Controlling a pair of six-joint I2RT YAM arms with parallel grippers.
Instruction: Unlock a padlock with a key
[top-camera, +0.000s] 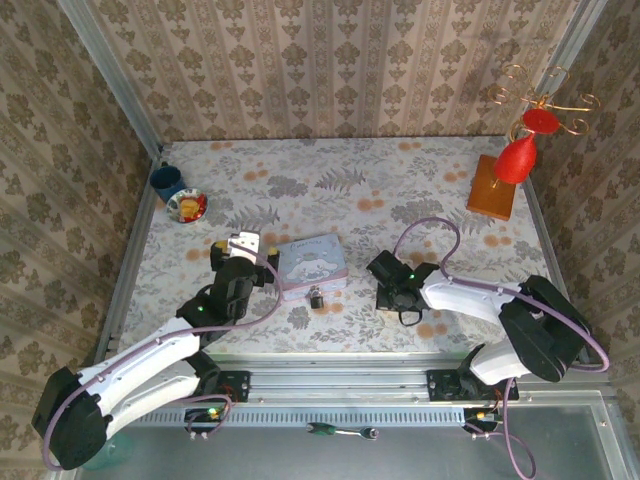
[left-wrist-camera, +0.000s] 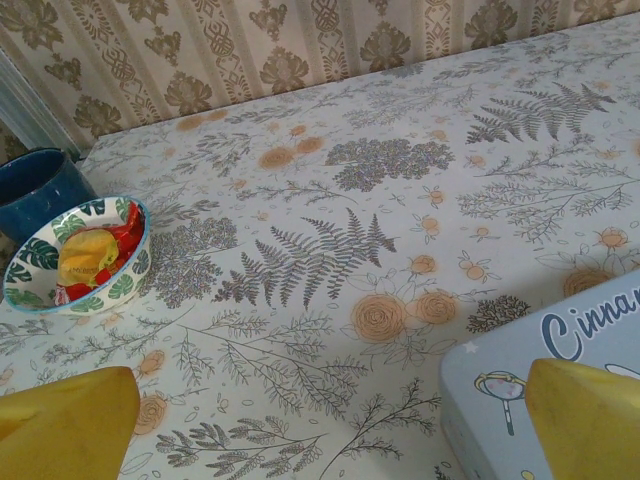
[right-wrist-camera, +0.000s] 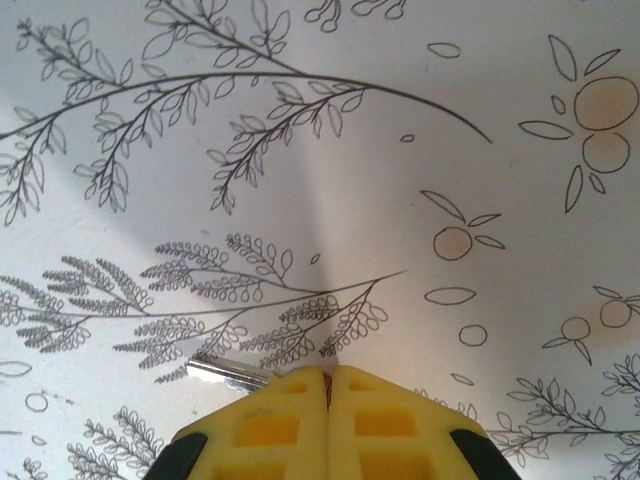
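Floral tablecloth (right-wrist-camera: 300, 150) is carrying the key (right-wrist-camera: 225, 371), the right gripper (right-wrist-camera: 328, 375) pressing shut at its end, the left gripper (top-camera: 247, 243) gaping wide.

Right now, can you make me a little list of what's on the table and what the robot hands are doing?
padlock: tiny, on the front of the tin, no gripper touching it
tin: pastel box with a cartoon, middle of the table
key: silver bit poking out beside the right fingertips
right gripper: shut, tips low at the tablecloth; can't tell if it pinches the key
left gripper: open, beside the tin, holding nothing
bowl: sweets inside, far left
blue cup: right behind the bowl
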